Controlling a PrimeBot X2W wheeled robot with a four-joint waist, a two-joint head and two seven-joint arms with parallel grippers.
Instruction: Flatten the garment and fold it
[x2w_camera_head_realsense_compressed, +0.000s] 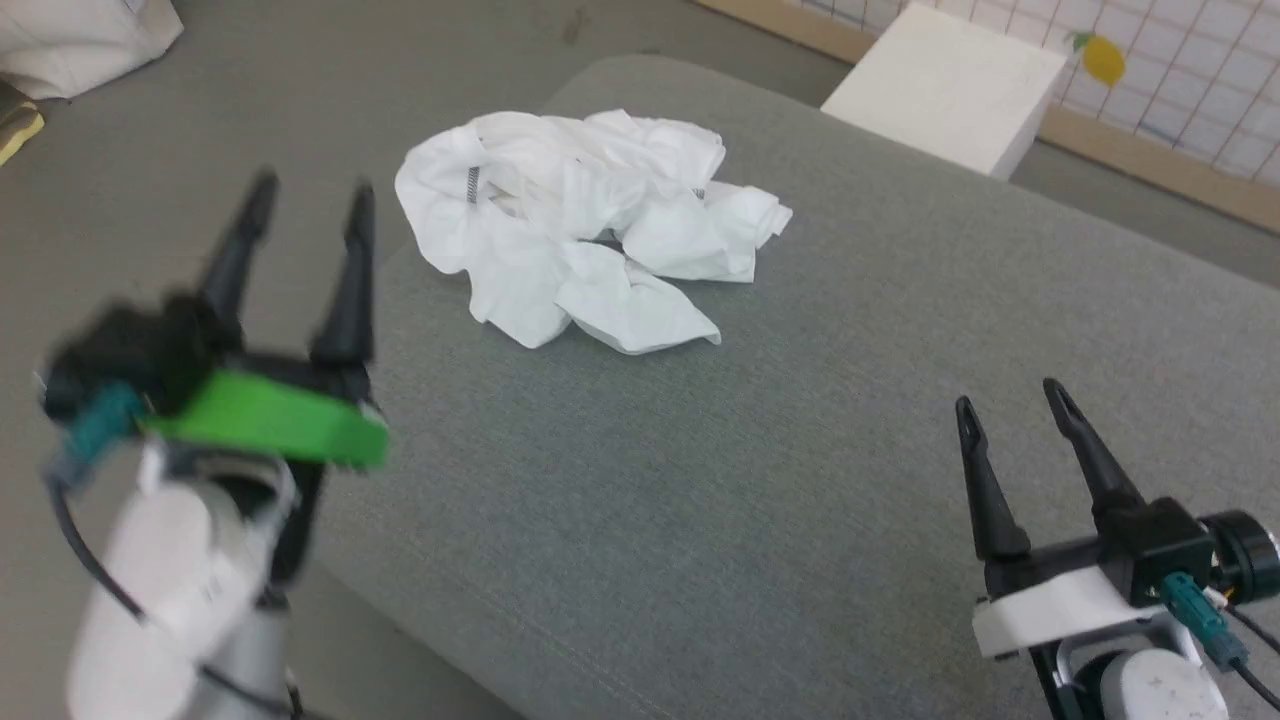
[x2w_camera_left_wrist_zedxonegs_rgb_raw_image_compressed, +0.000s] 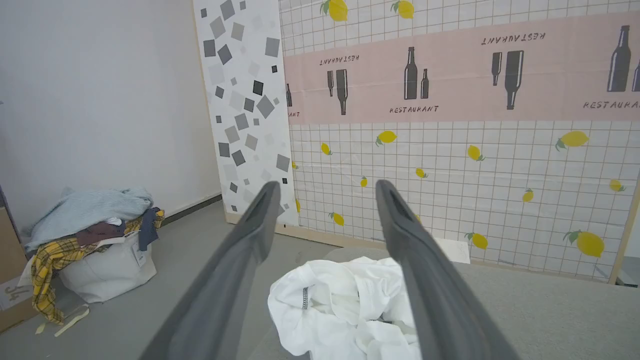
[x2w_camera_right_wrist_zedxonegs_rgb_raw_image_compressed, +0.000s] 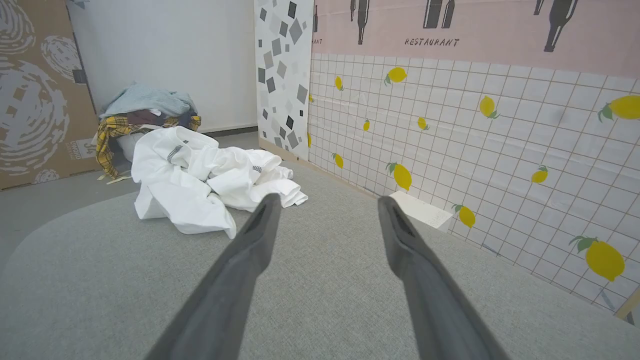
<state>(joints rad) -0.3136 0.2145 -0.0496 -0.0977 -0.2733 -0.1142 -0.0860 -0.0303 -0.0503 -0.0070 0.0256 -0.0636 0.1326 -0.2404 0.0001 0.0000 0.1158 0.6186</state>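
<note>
The garment (x2w_camera_head_realsense_compressed: 590, 225) is a white shirt lying crumpled in a heap near the far left corner of a grey cushioned surface (x2w_camera_head_realsense_compressed: 780, 480). A dark zigzag seam shows on its left side. My left gripper (x2w_camera_head_realsense_compressed: 308, 200) hangs open at the left, raised and short of the heap, nothing between its fingers. From the left wrist, the garment (x2w_camera_left_wrist_zedxonegs_rgb_raw_image_compressed: 345, 310) sits just below and between the fingertips. My right gripper (x2w_camera_head_realsense_compressed: 1008, 392) stands open low at the right, well away from the cloth. From the right wrist, the garment (x2w_camera_right_wrist_zedxonegs_rgb_raw_image_compressed: 200, 180) lies ahead to the left.
A rigid white box (x2w_camera_head_realsense_compressed: 950, 85) stands beyond the cushion's far right edge, against a lemon-patterned tiled wall (x2w_camera_right_wrist_zedxonegs_rgb_raw_image_compressed: 475, 140). A basket heaped with clothes (x2w_camera_left_wrist_zedxonegs_rgb_raw_image_compressed: 95, 240) sits on the floor at the left. The cushion's left edge drops to grey floor (x2w_camera_head_realsense_compressed: 200, 130).
</note>
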